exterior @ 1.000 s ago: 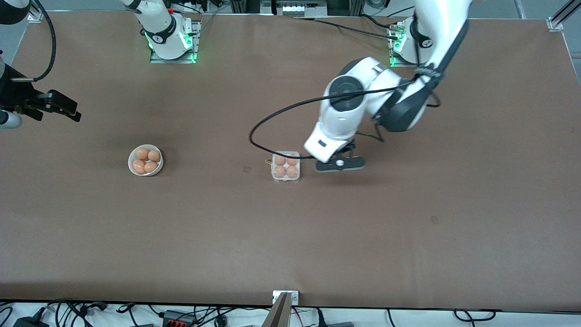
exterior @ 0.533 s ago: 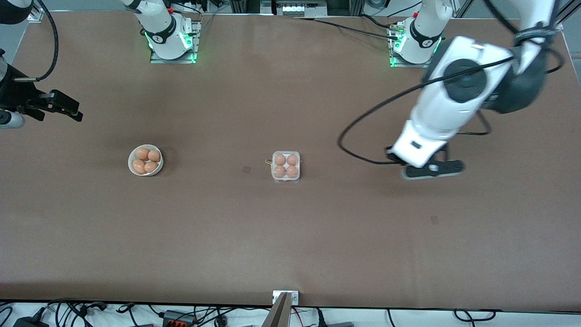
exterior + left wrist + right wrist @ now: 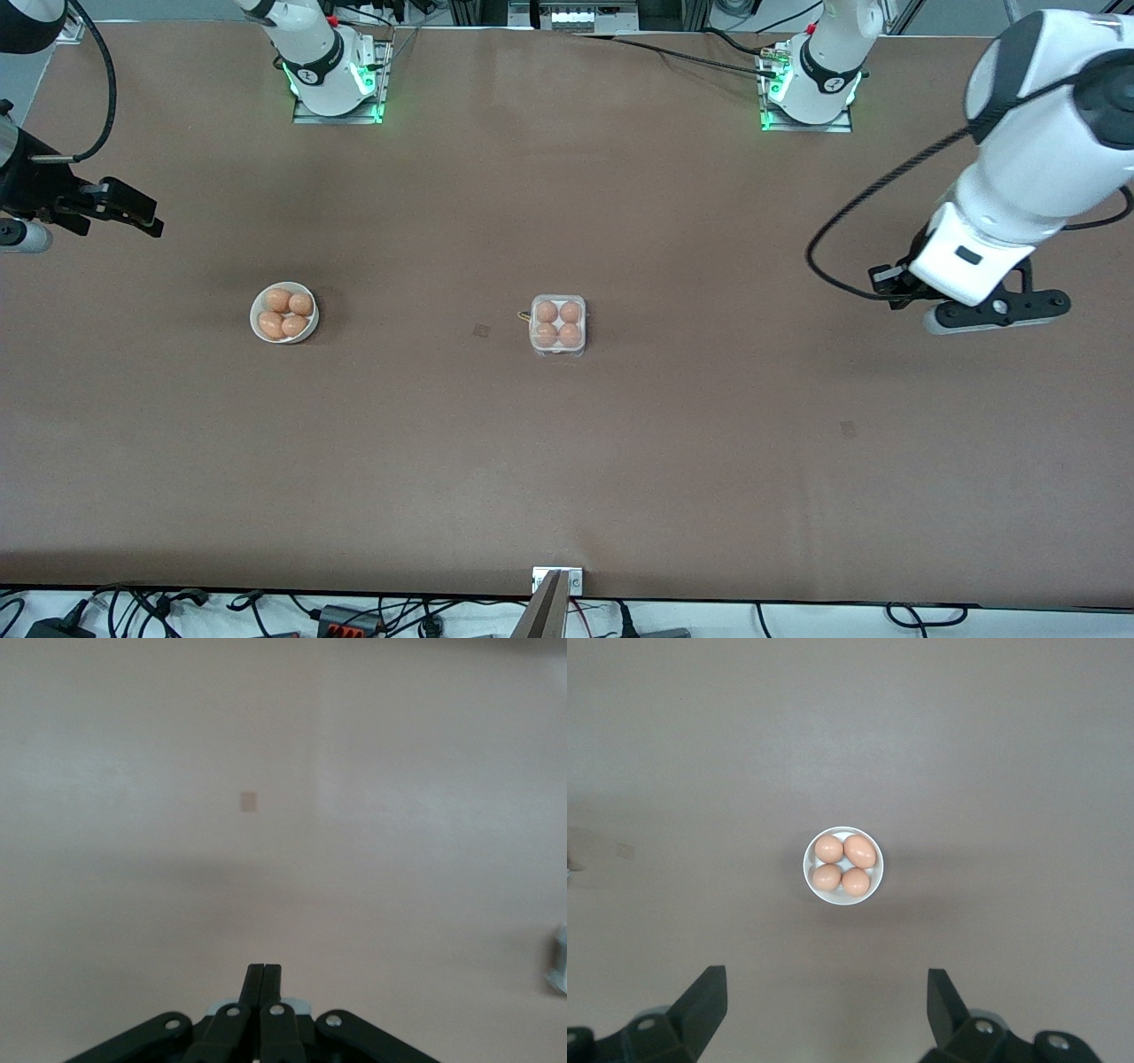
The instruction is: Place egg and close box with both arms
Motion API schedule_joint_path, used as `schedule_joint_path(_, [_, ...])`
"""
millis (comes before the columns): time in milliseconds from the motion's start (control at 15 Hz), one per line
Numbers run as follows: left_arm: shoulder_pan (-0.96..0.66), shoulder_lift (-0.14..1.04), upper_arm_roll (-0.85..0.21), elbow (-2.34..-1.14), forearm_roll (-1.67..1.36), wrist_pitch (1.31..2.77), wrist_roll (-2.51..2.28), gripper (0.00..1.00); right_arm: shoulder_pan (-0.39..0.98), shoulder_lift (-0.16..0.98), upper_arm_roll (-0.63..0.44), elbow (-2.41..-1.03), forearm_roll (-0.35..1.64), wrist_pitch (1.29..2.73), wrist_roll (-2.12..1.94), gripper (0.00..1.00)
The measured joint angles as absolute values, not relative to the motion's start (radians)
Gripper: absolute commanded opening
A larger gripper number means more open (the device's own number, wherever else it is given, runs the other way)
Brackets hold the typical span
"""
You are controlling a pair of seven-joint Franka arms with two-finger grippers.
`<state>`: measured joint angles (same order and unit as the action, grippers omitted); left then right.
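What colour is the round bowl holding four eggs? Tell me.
White bowl, clearest in the right wrist view.

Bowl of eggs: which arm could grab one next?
Likely right: the right tool is open with the bowl centred in its wrist view; the left tool is shut, over the left arm's end.

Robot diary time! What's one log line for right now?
box: shut, four eggs inside | bowl: four eggs | left claw: shut, over bare table | right claw: open, above the bowl
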<state>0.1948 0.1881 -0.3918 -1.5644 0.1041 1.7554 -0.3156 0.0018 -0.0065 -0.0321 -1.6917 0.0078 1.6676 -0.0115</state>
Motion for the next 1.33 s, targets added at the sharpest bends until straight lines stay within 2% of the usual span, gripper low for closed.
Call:
schedule_joint_path(200, [0.27,0.188,-0.391,-1.575,0.054,1.755,-0.193,0.0,0.002,-0.008,-0.032,-1.692,0.008,1.667,-0.011,1.0])
schedule_joint_path(400, [0.275,0.188,-0.393,-1.582,0.054,1.753,-0.183,0.01,0.002,-0.012,-0.032,-1.692,0.008,1.661,-0.011,1.0])
schedule_joint_path(467, [0.275,0.188,-0.395,-1.582,0.054,1.751,-0.183,0.16,0.002,-0.013,-0.032,-1.693,0.008,1.66,-0.011,1.0])
schedule_joint_path(600, [0.275,0.187,-0.396,-1.582,0.054,1.748,-0.182,1.0,0.002,-0.017,-0.032,-1.699,0.008,1.66,-0.011,1.0])
schedule_joint_path(933, [0.275,0.187,-0.395,-1.582,0.054,1.743,-0.182,1.0,0.001,-0.055,-0.032,-1.759,0.005,1.689,-0.012,1.0])
schedule_joint_path(1333, [0.272,0.178,-0.398,-1.57,0.085,1.743,-0.182,1.0,0.001,-0.065,-0.032,-1.767,0.005,1.688,-0.012,1.0])
